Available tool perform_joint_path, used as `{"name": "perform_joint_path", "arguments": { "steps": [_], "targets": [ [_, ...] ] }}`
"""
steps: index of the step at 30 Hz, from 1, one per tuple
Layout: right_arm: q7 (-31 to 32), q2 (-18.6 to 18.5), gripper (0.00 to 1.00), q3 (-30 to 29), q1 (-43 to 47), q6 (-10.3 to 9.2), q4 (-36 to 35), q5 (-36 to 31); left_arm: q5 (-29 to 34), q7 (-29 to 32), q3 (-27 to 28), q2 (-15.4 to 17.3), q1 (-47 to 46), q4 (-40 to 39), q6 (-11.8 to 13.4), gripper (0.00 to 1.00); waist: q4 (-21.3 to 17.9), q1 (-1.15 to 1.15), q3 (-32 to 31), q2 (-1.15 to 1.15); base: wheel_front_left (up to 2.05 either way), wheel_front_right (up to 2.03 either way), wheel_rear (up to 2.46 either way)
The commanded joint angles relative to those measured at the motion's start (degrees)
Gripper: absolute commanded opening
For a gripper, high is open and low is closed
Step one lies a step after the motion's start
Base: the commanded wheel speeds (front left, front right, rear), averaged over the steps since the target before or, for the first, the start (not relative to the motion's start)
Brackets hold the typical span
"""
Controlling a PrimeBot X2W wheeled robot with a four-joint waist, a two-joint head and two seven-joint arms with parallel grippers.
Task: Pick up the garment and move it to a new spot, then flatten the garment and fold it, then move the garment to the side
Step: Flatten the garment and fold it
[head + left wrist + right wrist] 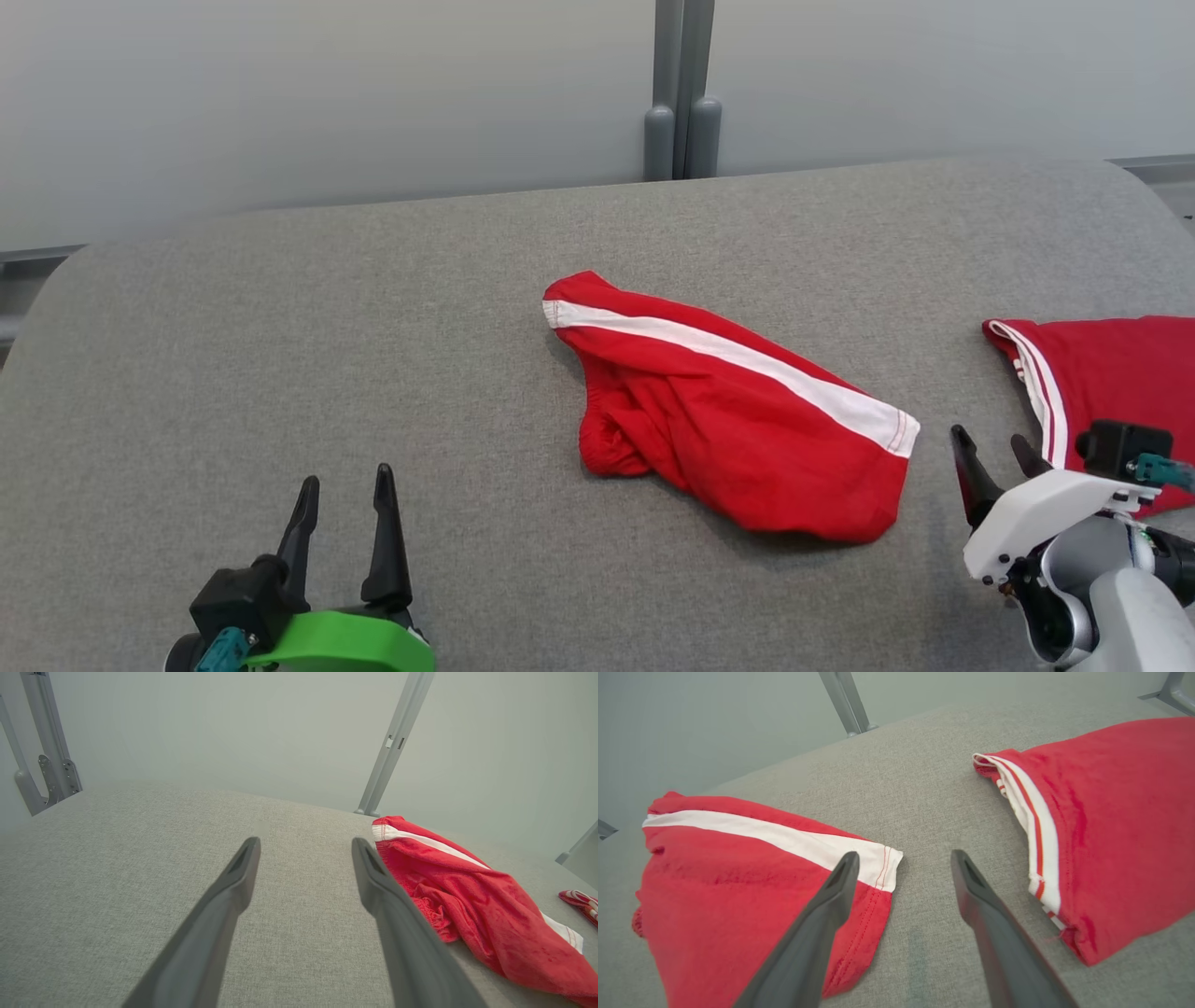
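The red garment [738,429] lay crumpled near the middle of the grey surface [280,373], well apart from a second red piece [1111,392] at the right edge. The left gripper [345,476] and the right gripper [988,437] hovered by the front edge, jaws spread and empty. The cloth looked light, soft and limp. Its white-striped corner [892,429], nearest the right gripper, seemed the easiest pinch.

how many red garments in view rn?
2. A crumpled garment lies in the middle of the gray surface; a second garment lies at its right edge, cut off by the frame. More could lie beyond it.
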Motion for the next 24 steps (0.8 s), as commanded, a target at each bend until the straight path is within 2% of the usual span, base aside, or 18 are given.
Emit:
{"name": "perform_joint_path", "arguments": {
  "steps": [1,9,24],
  "targets": [
    [0.33,-0.97,1.00,0.28,-1.71,0.01,1.79,0.86,0.55,0.07,-0.16,0.05,-1.47,-0.03,-0.23,1.00,0.98,0.00,1.02,0.00,0.00,0.00,0.00],
    [0.76,-3.16,1.00,2.65,-7.03,0.01,11.37,4.91,0.91,0.40,-0.42,0.54,-2.73,-0.12,-0.28,1.00,3.31,0.00,3.36,0.00,0.00,0.00,0.00],
    [-3.92,-5.16,1.00,7.28,-14.68,0.01,26.55,9.30,1.24,1.04,-0.96,1.67,-3.45,-0.33,-0.22,1.00,6.12,0.00,5.44,0.00,0.00,0.00,0.00]
  ]
}}
